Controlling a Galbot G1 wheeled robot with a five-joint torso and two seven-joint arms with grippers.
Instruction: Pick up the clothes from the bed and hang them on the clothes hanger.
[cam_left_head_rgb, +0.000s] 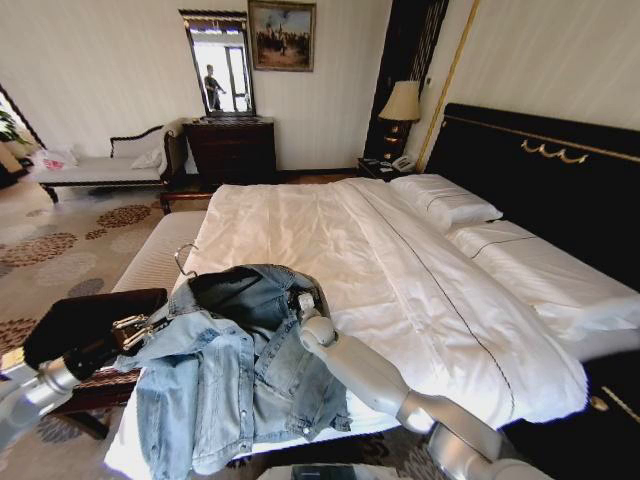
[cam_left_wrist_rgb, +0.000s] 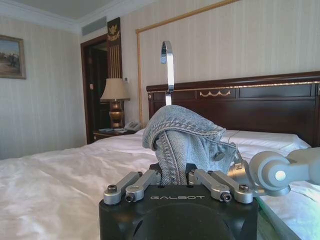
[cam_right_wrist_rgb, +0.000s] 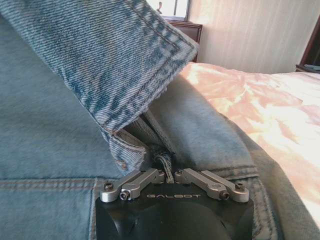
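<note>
The jacket (cam_left_head_rgb: 235, 365) hung over the near left corner of the bed (cam_left_head_rgb: 400, 270), spread between both arms so its shoulders stayed open for the hanger (cam_left_head_rgb: 184, 259) (hook poking up beyond the collar). The left gripper (cam_left_head_rgb: 138, 328) was clenched on the left shoulder fabric; the right gripper (cam_left_head_rgb: 303, 303) pinched denim at the collar's right.

Premises: a furnished bedroom, hotel-style. Evidence: very wide bed (cam_left_head_rgb: 400, 270) with white sheets and pillows (cam_left_head_rgb: 445, 200), tall black headboard (cam_left_head_rgb: 540, 175) with gold trim, bedside lamp (cam_left_head_rgb: 401, 103), telephone (cam_left_head_rgb: 403, 163), dark dresser (cam_left_head_rgb: 232, 150), framed painting (cam_left_head_rgb: 282, 35), patterned carpet (cam_left_head_rgb: 60, 250), chaise (cam_left_head_rgb: 105, 165).
</note>
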